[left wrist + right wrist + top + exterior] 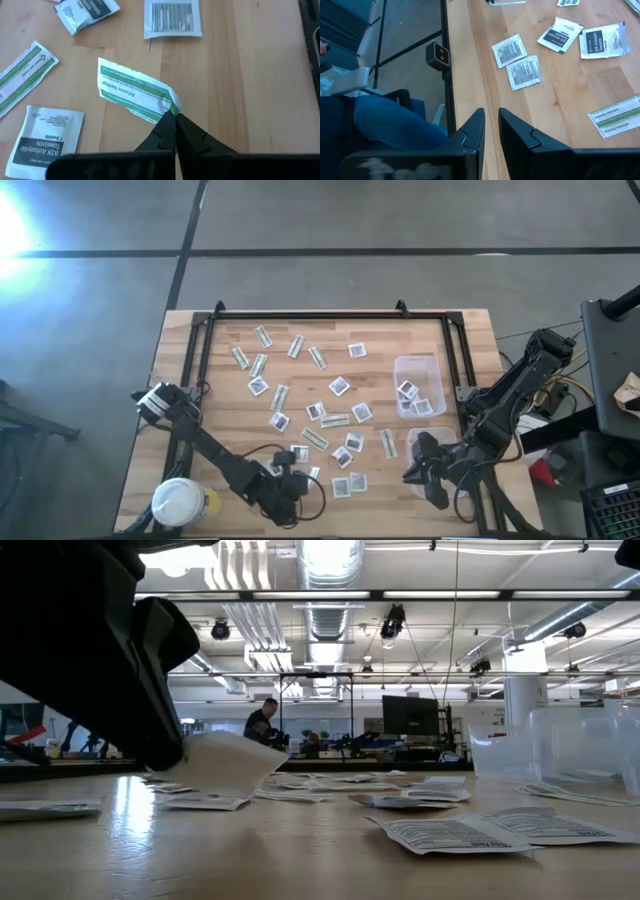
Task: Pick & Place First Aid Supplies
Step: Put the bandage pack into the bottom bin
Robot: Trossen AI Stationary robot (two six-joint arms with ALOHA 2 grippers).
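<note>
Many first aid supplies lie flat and scattered on the wooden table: square white packets and narrow green-and-white strips. Near the table's near edge, my left gripper is shut on one green-and-white bandage strip. My right gripper hovers open over the near edge, beside a clear tub, with nothing between its fingers. Two square packets lie ahead of it. My left gripper pinches the bandage strip by one short end between its two fingertips, coming from above at a slant. That end curls up at the fingers. The strip tilts down away from them; whether its far end rests on the table I cannot tell.
Two clear tubs stand at the table's right; the far one holds a few packets. A white-lidded jar sits at the near left corner. A black rail frames the table. A person's blue-clad leg shows beyond the near edge.
</note>
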